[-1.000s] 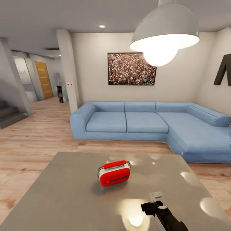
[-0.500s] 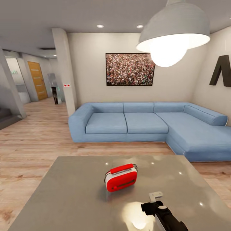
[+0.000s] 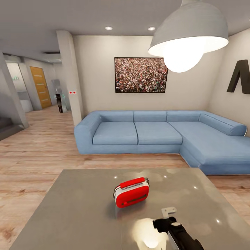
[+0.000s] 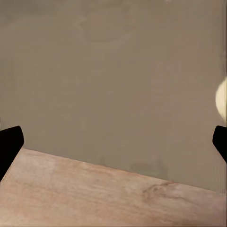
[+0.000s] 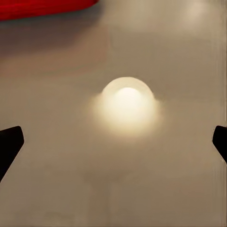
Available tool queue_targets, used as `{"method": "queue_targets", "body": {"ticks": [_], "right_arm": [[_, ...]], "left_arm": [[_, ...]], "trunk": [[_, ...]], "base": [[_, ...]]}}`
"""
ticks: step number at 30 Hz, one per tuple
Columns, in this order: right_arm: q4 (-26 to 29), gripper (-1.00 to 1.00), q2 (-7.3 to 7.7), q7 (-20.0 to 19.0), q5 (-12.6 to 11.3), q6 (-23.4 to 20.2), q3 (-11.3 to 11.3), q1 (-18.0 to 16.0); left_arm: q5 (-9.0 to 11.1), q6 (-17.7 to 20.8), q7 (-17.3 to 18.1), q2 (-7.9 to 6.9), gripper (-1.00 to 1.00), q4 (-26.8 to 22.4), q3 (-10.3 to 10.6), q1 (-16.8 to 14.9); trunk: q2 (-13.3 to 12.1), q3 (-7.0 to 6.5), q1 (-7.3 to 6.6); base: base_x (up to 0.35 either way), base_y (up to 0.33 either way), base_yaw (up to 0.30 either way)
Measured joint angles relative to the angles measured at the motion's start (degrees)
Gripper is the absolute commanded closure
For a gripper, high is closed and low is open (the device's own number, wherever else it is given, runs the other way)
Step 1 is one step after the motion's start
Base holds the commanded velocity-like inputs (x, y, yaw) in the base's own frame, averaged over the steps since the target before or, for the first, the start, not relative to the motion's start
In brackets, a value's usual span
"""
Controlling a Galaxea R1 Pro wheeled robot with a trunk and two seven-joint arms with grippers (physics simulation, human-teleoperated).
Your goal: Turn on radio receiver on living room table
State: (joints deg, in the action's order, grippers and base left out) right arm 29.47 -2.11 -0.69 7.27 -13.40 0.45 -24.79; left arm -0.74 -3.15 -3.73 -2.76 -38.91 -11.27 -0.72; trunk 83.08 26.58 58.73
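Sitting upright on the grey desk (image 3: 80, 208), radio receiver (image 3: 131, 192) lies just beyond the right end effector (image 5: 113, 142), apart; both end effectors' fingers spread wide, apparently empty

No readable text, labels or numbers anywhere.

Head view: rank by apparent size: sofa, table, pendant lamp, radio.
Largest to smallest, as they look in this view:
1. table, clearly larger in area than the sofa. The table sits nearer the camera.
2. sofa
3. pendant lamp, hanging close to the camera, which inflates it
4. radio
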Motion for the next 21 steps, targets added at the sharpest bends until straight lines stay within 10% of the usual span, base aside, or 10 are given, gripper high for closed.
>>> {"method": "queue_targets", "body": {"ticks": [11, 21], "right_arm": [[4.69, -1.0, -2.45, 3.08, -0.35, -3.79, -0.09, -5.66], [13.31, -1.0, -4.46, 3.61, -0.74, -22.8, -0.17, -14.69]], "left_arm": [[0.31, -0.63, 0.04, -0.79, -1.0, 0.15, 0.27, 0.01], [0.3, -0.71, 0.02, -0.83, -1.0, 1.26, 0.32, -0.01]], "trunk": [[0.0, 0.0, 0.0], [0.0, 0.0, 0.0]], "base": [[0.0, 0.0, 0.0], [0.0, 0.0, 0.0]]}}
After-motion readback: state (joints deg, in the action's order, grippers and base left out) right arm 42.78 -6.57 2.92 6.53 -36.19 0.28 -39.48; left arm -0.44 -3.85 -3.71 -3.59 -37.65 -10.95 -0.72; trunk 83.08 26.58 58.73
